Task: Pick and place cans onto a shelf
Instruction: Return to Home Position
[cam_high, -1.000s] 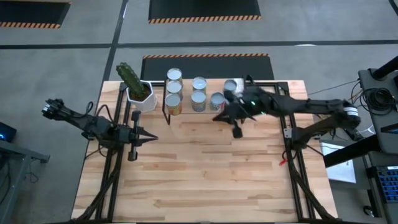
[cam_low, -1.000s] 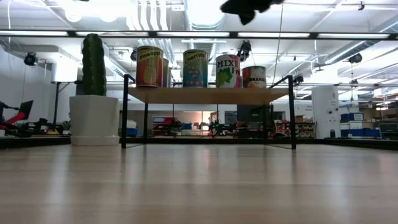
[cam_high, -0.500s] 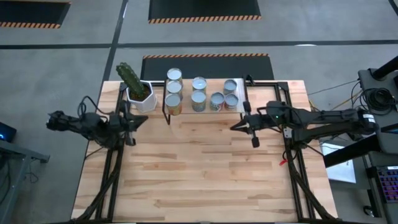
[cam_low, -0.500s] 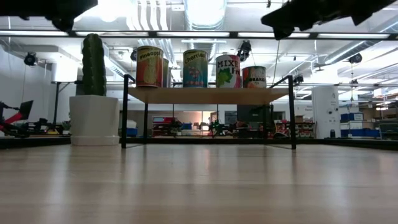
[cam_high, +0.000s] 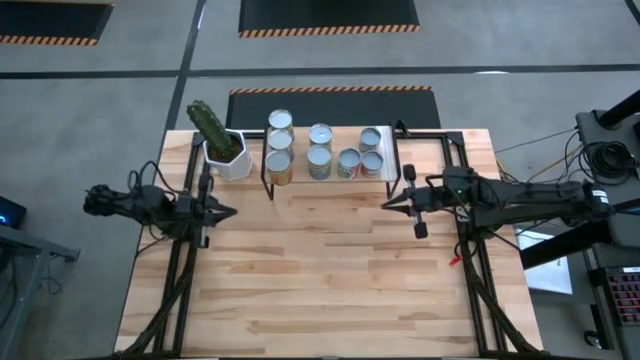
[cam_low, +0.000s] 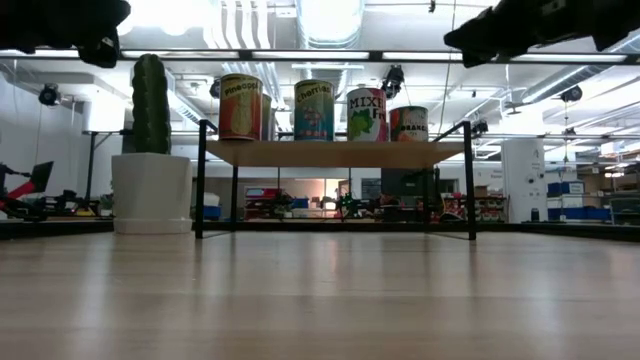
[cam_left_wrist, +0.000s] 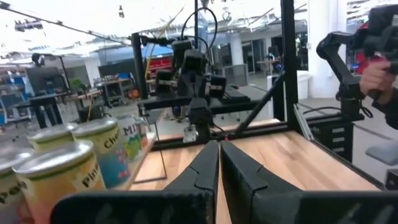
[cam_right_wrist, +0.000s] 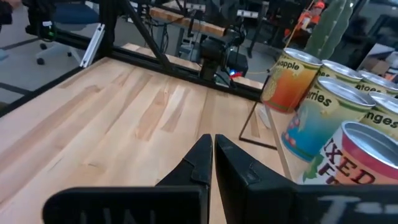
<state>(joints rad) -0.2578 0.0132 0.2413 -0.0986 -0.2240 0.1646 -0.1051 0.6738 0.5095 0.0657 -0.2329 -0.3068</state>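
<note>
Several cans (cam_high: 319, 157) stand upright on the shelf's wooden board (cam_low: 335, 152) at the table's far edge; their labels (cam_low: 314, 110) face the low view. My left gripper (cam_high: 228, 212) hovers shut and empty over the table's left side, pointing right, in front of the shelf's left end. My right gripper (cam_high: 386, 205) hovers shut and empty just near of the shelf's right end, pointing left. In the left wrist view the shut fingers (cam_left_wrist: 219, 149) have cans (cam_left_wrist: 102, 149) beside them; the right wrist view shows shut fingers (cam_right_wrist: 212, 144) and cans (cam_right_wrist: 317, 115) alike.
A white pot with a green cactus (cam_high: 215, 135) stands left of the shelf at the far left. Bare wooden tabletop (cam_high: 320, 270) spreads between the arms and toward the near edge. Black frame rails (cam_high: 180, 270) run along both sides. A person's hand (cam_left_wrist: 379, 71) shows beyond the table.
My right gripper has drawn away from the cans toward the table's right edge and a little nearer, sinking as it went. My left arm has pulled back toward the left edge and come down. Both stay shut. The cans have kept still.
</note>
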